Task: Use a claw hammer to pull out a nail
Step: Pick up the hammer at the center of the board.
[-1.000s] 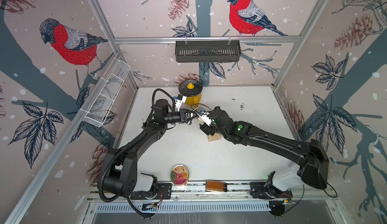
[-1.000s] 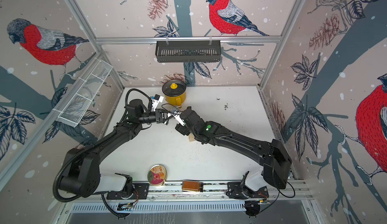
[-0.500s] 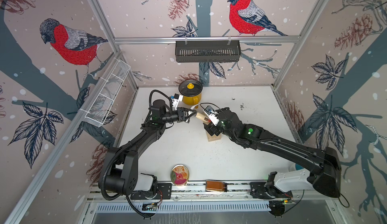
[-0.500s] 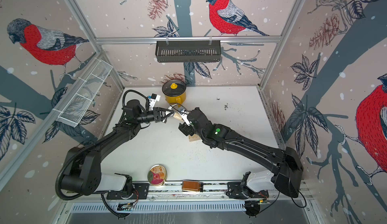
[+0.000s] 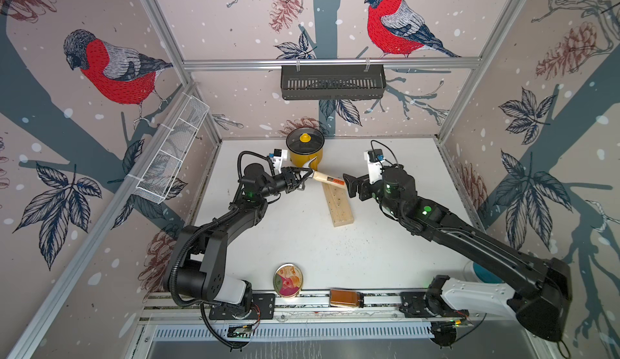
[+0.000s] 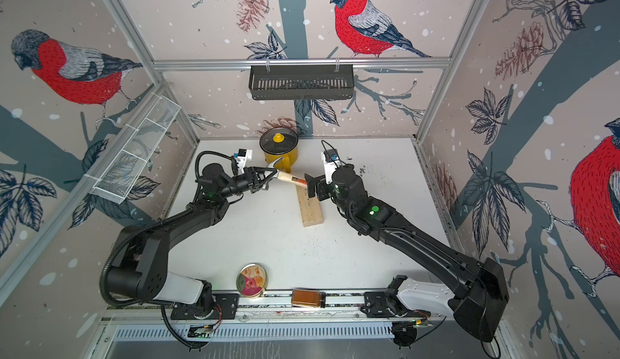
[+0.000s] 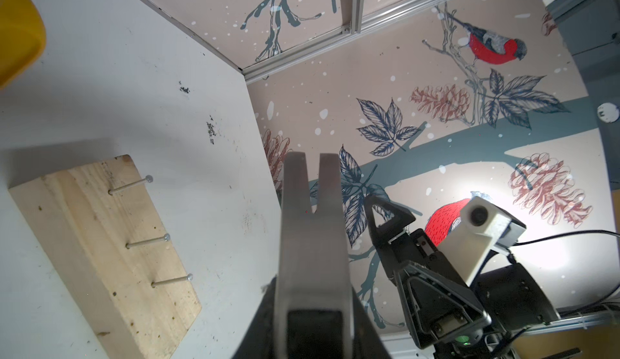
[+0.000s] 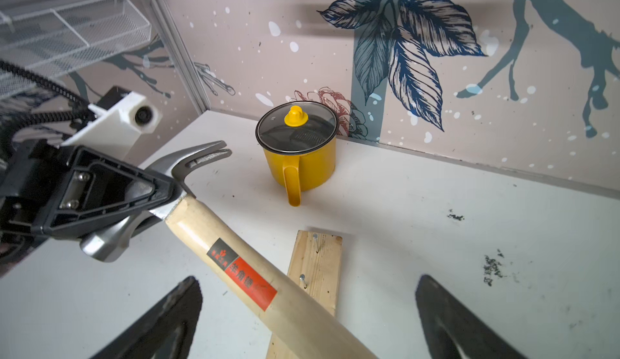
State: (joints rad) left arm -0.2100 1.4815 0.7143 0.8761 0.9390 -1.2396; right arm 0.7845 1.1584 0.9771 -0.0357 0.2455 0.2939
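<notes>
The claw hammer point(image 5: 327, 179) hangs above the table, its grey forked claw point(image 7: 312, 203) pointing away from my left wrist. My left gripper point(image 5: 299, 178) is shut on the steel head point(image 8: 110, 240). The pale handle with its orange-and-black label point(image 8: 243, 275) slants over a wooden block point(image 5: 339, 204). My right gripper point(image 8: 310, 322) is open. The handle passes between its fingertips point(image 8: 167, 320) without touching them. A nail point(image 7: 131, 185) stands at one end of the block, two more point(image 7: 147, 241) along it. In both top views the right gripper point(image 6: 312, 186) sits at the handle's free end.
A yellow pot with a glass lid point(image 5: 304, 149) stands at the back, just behind the hammer head. A round tin point(image 5: 288, 280) and an amber jar point(image 5: 345, 298) lie at the front edge. A black basket point(image 5: 332, 82) hangs on the back wall, a white wire basket point(image 5: 171, 156) on the left.
My right gripper has opened wide and drawn back to the right along the handle. The left gripper keeps hold of the hammer head, which has shifted slightly toward the back.
</notes>
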